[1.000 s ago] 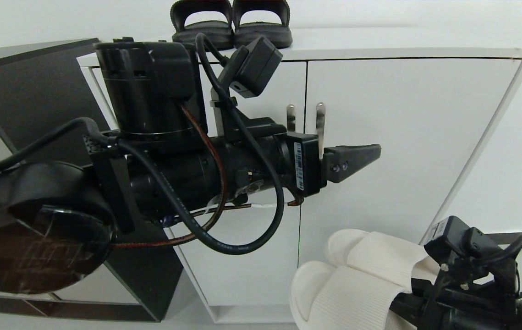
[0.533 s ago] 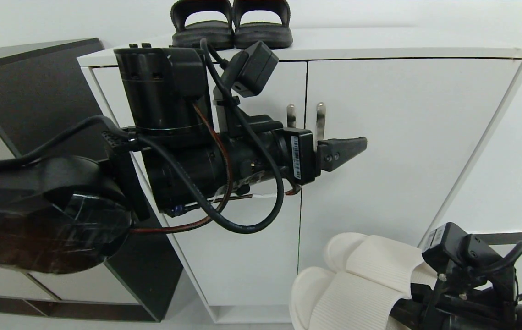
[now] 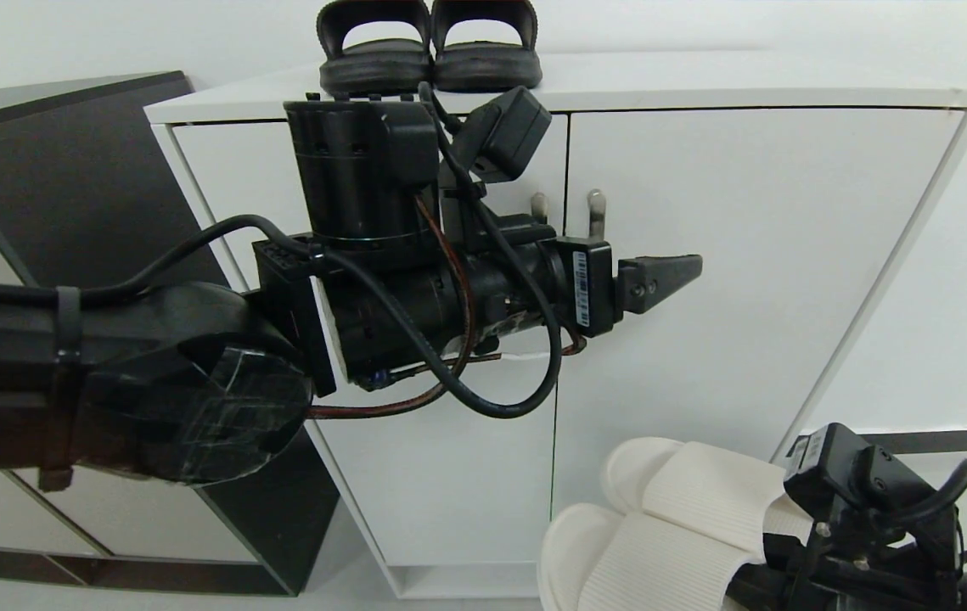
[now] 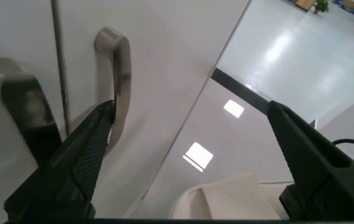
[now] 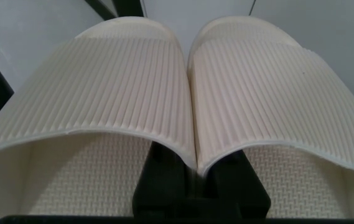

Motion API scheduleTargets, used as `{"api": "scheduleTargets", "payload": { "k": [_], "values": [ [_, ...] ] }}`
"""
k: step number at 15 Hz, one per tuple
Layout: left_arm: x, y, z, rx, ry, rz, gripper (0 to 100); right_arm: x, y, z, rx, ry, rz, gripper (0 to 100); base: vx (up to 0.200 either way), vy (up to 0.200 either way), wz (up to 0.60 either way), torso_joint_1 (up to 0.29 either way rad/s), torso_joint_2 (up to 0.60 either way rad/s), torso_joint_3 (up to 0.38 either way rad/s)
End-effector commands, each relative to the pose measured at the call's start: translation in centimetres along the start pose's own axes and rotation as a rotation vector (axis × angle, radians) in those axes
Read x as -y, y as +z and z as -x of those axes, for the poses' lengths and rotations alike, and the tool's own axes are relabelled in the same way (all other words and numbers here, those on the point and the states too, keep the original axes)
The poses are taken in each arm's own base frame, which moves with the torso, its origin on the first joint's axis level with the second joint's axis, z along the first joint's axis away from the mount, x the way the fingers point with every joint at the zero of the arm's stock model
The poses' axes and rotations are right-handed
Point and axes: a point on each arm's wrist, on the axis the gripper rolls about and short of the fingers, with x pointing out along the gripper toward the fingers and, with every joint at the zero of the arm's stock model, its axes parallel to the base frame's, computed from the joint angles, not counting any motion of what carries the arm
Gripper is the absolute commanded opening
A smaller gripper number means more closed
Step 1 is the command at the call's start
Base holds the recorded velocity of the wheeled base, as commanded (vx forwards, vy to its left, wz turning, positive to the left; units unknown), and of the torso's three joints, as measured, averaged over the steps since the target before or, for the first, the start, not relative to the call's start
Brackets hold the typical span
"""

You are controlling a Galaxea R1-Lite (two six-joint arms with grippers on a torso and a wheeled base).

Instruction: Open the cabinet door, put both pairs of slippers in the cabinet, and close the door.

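Nearest me, my right gripper (image 5: pixel 200 190) is clamped on the white slipper pair (image 3: pixel 661 526), low before the shut cabinet (image 3: pixel 755 255). Beyond, my left gripper (image 3: pixel 660 280) gapes wide just beside the right door's metal handle (image 4: pixel 117 68); I should centre that bar between the fingers (image 4: pixel 83 162) before closing and pulling. Black slippers (image 3: pixel 430 47) sit at the cabinet top's front edge.

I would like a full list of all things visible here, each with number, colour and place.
cabinet: one, white, ahead, both doors shut.
door handles: two, silver, where the doors meet.
black slippers: one pair, black, on the cabinet's top.
white slippers: one pair, white, low before the right door.
dark unit: one, black, left of the cabinet.
left gripper: one, black, open, at the door handles.
right gripper: one, black, shut on the white slippers.
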Motion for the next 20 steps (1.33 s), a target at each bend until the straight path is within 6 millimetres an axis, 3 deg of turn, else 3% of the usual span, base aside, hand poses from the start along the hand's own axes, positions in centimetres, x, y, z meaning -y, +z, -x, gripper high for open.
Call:
{"api": "scheduleTargets", "payload": {
  "k": [1,2,3,7,12,16,20],
  "values": [
    [-0.1,-0.3,-0.3,-0.007,0.002,0.003,100,0.0,0.0,0.0,0.002,0.001,0.001,0,0.0,0.0,0.0,0.0,0.0,0.0],
    [-0.1,-0.3,-0.3,-0.007,0.002,0.003,100,0.0,0.0,0.0,0.0,0.001,0.002,0,0.0,0.0,0.0,0.0,0.0,0.0],
    [-0.1,-0.3,-0.3,-0.007,0.0,0.003,0,0.0,-0.1,0.0,-0.003,0.001,0.0,0,0.0,0.0,0.0,0.0,0.0,0.0],
    [-0.1,-0.3,0.0,-0.009,0.002,0.012,0,-0.2,-0.4,0.4,-0.003,0.078,0.0,0,0.0,0.0,0.0,0.0,0.0,0.0],
    [2.2,-0.1,3.2,-0.01,-0.046,0.038,0,-0.4,-1.1,2.1,0.019,0.257,0.031,0,0.0,0.0,0.0,0.0,0.0,0.0],
    [3.4,-0.4,5.2,-0.024,-0.073,0.07,0,-0.4,-1.5,2.1,0.012,0.267,0.05,0,0.0,0.0,0.0,0.0,0.0,0.0],
    [2.9,-0.5,8.6,-0.009,-0.049,0.073,0,-0.4,-1.9,2.1,0.001,0.269,0.07,0,0.0,0.0,0.0,0.0,0.0,0.0]
  ]
}}
